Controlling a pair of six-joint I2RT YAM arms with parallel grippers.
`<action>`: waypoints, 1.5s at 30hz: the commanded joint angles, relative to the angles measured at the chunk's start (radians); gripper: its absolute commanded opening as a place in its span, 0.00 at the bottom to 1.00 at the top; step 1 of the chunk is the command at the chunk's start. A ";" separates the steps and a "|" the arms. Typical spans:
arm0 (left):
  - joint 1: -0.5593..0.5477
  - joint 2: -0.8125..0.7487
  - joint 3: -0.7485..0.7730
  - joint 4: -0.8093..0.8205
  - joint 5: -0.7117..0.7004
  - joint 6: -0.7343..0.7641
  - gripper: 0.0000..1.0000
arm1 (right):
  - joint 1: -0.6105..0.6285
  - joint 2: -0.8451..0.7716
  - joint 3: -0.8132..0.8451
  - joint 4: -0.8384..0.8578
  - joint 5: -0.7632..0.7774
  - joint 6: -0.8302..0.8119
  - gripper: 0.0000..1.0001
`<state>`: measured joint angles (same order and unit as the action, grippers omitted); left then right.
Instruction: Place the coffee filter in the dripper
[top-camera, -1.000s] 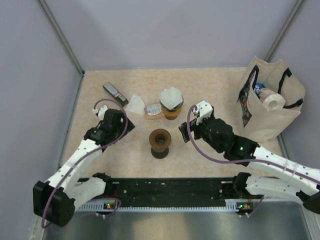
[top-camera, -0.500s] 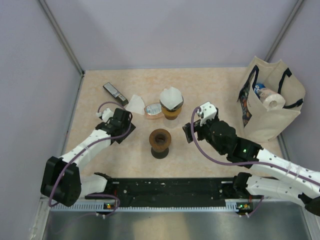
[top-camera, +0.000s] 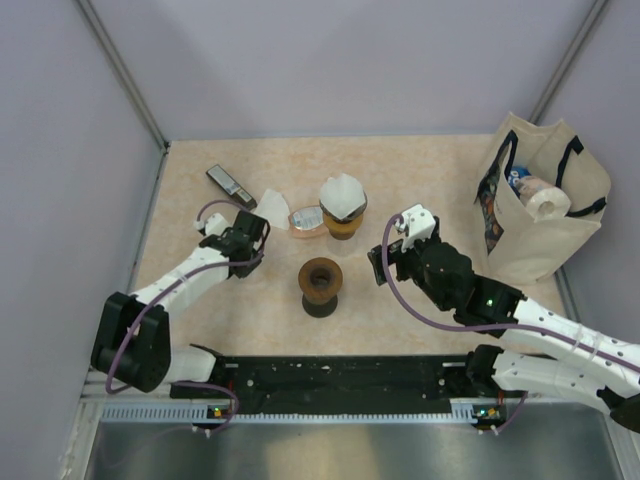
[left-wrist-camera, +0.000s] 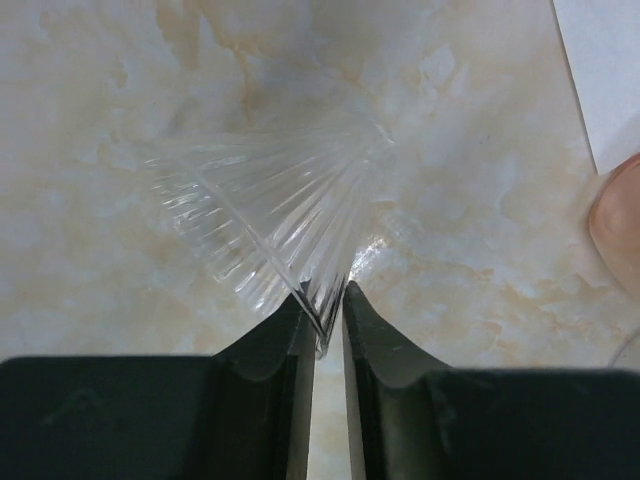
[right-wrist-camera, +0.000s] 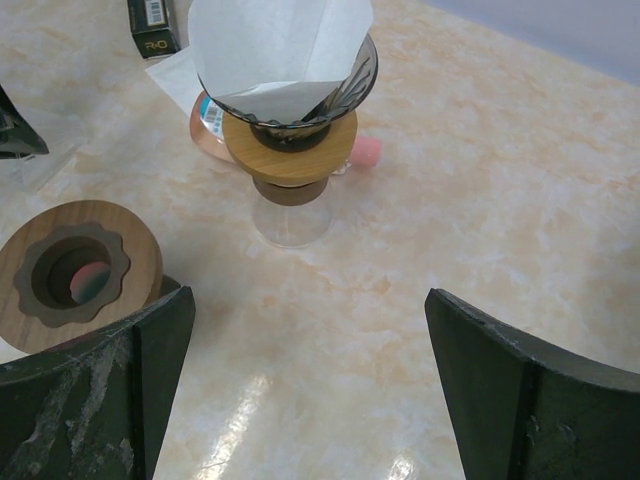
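— What changed on the tabletop (top-camera: 420, 170)?
— The left arm (top-camera: 185, 280) reached farther forward. The left end effector (left-wrist-camera: 326, 300), wide a second ago, now pinches a clear ribbed cone (left-wrist-camera: 270, 210) by its rim. The right end effector (right-wrist-camera: 308, 295) stays wide open (holding nothing).
— The filter?
— A paper filter (right-wrist-camera: 270, 40) sits in the wood-collared dripper (right-wrist-camera: 290, 150).
— Any writing?
— "RiO" on the black box (right-wrist-camera: 153, 25).

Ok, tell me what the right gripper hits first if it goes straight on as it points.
Most likely the dripper with the paper filter in it, dead ahead of the open right gripper in its wrist view. Depth is unclear, so the table short of it might come first.
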<state>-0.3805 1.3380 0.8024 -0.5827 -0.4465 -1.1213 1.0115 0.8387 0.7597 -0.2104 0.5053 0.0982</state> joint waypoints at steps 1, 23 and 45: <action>-0.004 -0.033 0.043 -0.012 -0.027 0.038 0.15 | -0.008 -0.007 0.003 0.025 0.013 -0.005 0.98; -0.009 -0.116 0.582 0.006 0.820 1.112 0.00 | -0.008 -0.052 -0.017 0.017 0.053 -0.045 0.97; -0.472 -0.028 0.830 -0.796 0.754 2.226 0.00 | -0.010 -0.101 -0.013 -0.056 0.259 -0.086 0.97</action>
<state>-0.7799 1.2800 1.6234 -1.2736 0.3977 0.9932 1.0115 0.7628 0.7441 -0.2527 0.7101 0.0177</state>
